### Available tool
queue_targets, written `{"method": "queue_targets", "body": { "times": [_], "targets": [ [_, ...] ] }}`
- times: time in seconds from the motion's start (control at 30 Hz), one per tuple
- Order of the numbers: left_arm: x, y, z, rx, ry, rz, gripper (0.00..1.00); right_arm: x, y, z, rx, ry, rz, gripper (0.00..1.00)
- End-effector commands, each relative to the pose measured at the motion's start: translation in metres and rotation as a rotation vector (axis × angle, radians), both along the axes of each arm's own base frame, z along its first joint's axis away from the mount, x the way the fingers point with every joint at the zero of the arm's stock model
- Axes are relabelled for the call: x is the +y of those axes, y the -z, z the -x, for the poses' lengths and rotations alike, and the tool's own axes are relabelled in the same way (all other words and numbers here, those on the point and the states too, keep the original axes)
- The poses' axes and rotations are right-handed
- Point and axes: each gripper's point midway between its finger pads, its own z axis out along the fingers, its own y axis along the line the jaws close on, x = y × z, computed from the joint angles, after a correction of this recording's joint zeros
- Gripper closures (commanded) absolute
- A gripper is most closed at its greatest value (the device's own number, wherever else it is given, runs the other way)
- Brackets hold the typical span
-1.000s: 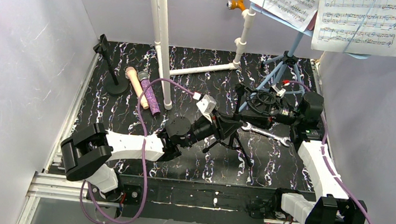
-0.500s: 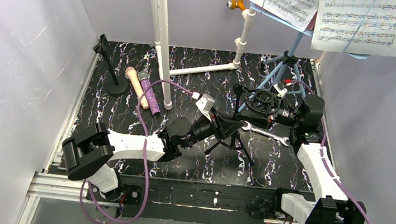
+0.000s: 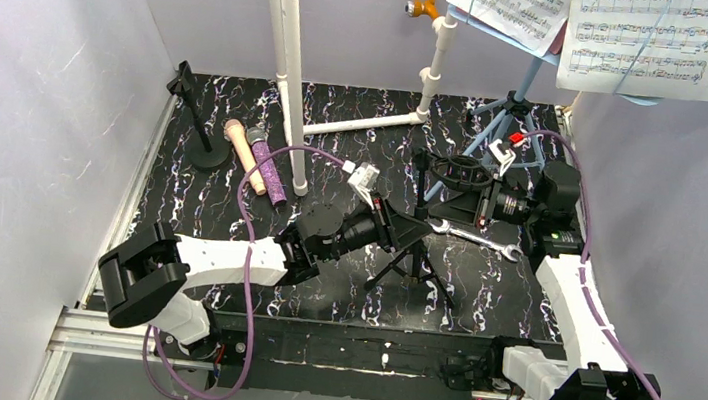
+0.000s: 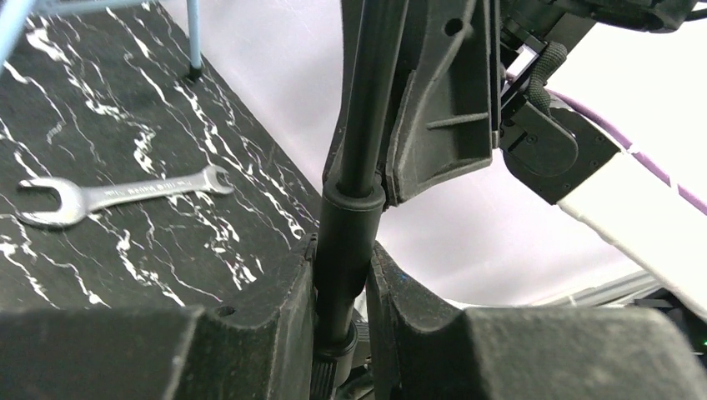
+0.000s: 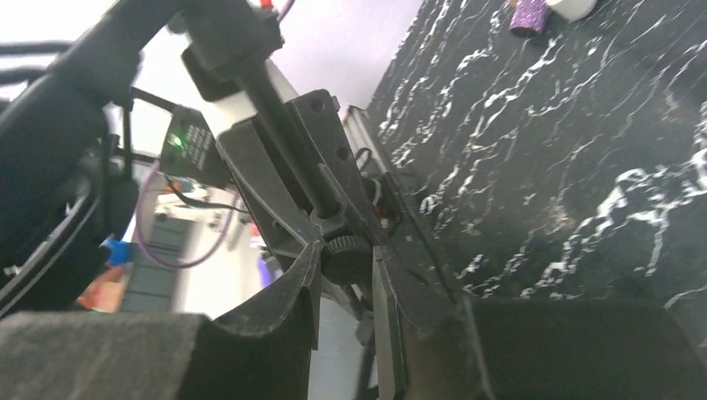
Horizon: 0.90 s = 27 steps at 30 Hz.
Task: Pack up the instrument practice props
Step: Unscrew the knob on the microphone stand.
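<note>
Right gripper has just pinched onto the black three-legged microphone tripod, now upright in the middle of the desk. Left gripper stays clamped on its pole, so folding looks next.

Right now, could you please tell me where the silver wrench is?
In the top view, the silver wrench lies flat right of centre, between the black mic tripod and the right arm.

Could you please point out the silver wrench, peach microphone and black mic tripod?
silver wrench [image 4: 117,193]: left wrist view, its shaft.
peach microphone [image 3: 242,157]: top view, its handle.
black mic tripod [image 4: 343,237]: left wrist view, its pole.
</note>
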Motion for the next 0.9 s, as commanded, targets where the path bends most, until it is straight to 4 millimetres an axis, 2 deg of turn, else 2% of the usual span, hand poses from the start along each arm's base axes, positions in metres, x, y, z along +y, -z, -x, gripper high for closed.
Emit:
{"method": "queue_targets", "body": {
  "times": [0.0,0.27,0.5,0.73,0.87],
  "targets": [
    [0.013,-0.087,0.005,0.054,0.066,0.258,1.00,-0.005,-0.010,-0.002,-0.382,-0.005,0.077,0.99],
    [0.007,-0.100,0.010,0.120,0.136,0.342,1.00,-0.006,-0.007,0.001,-0.543,0.024,0.065,0.99],
    [0.004,-0.108,0.010,0.166,0.176,0.424,1.00,-0.005,-0.025,0.009,-0.807,0.043,-0.008,0.99],
    [0.006,-0.103,0.007,0.178,0.198,0.409,1.00,-0.009,-0.023,0.031,-1.136,-0.022,0.002,0.99],
    [0.010,-0.096,0.007,0.164,0.212,0.384,1.00,-0.012,-0.018,0.035,-1.195,-0.027,0.014,0.99]
  ]
}}
